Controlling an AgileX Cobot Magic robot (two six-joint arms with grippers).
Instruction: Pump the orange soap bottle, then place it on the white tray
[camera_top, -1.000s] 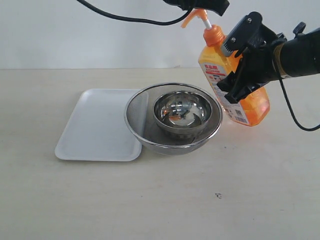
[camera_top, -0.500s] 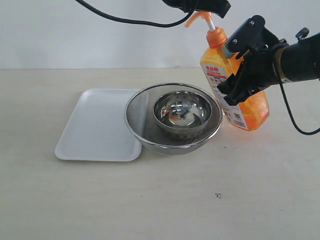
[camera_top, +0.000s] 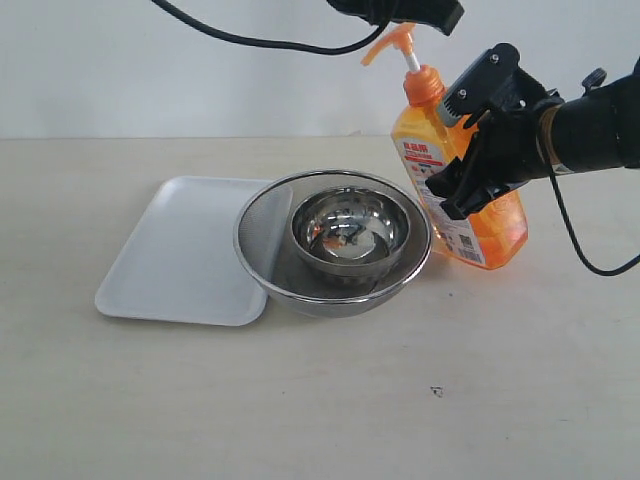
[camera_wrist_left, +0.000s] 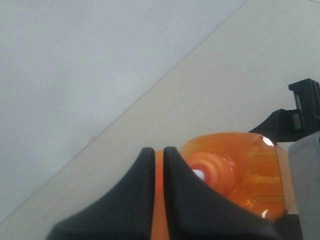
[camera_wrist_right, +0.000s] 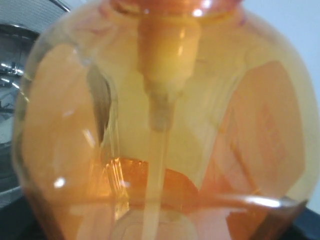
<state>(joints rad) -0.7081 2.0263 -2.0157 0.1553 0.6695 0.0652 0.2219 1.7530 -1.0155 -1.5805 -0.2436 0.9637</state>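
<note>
The orange soap bottle (camera_top: 498, 225) leans left beside the strainer, its base on the table. My right gripper (camera_top: 462, 150) is shut on its body, one black finger on each side. In the right wrist view the translucent bottle (camera_wrist_right: 165, 100) fills the picture and hides the fingers. My left gripper (camera_top: 440, 15) hangs shut just above the orange pump head (camera_top: 392, 42), whose white stem is extended. In the left wrist view its fingertips (camera_wrist_left: 147, 160) lie together over the bottle (camera_wrist_left: 245, 170). The white tray (camera_top: 170, 260) lies flat at the left.
A round steel mesh strainer (camera_top: 262, 235) with a steel bowl (camera_top: 350, 232) inside it stands between tray and bottle, its rim overlapping the tray's right edge. A black cable (camera_top: 250, 38) hangs across the back wall.
The bottle has shifted left in my right gripper's hold. The strainer with its bowl and the tray have slid left with it. The left gripper stays above the pump head.
</note>
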